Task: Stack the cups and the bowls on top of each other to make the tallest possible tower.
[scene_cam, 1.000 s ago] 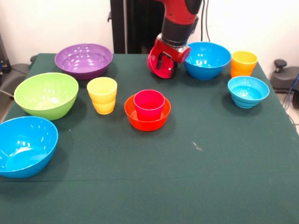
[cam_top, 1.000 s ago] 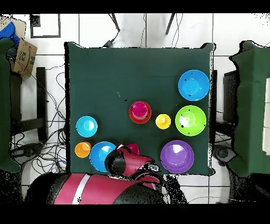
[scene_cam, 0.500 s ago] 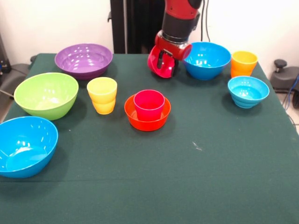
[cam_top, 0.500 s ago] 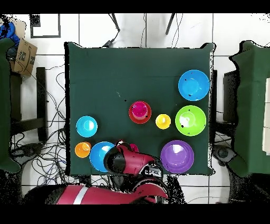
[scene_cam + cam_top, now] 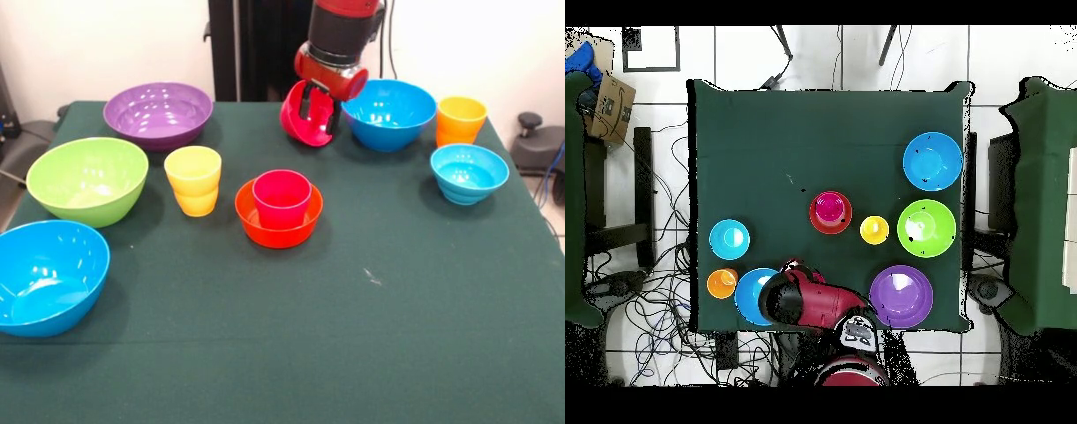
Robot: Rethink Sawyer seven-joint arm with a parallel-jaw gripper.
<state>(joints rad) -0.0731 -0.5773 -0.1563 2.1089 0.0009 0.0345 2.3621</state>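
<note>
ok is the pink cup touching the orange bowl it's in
Touching. The front view shows the red-pink cup standing upright inside the orange bowl, resting on its bottom with the bowl's rim all round it; the overhead view shows the same nesting.

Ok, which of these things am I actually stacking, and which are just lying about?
For the job: purple bowl, lime green bowl, blue bowl beside it, blue bowl by the gripper, light blue bowl, orange bowl holding the red-pink cup, yellow cup, orange cup, small red bowl in the gripper.

Lying about: cardboard box, floor cables.
</note>
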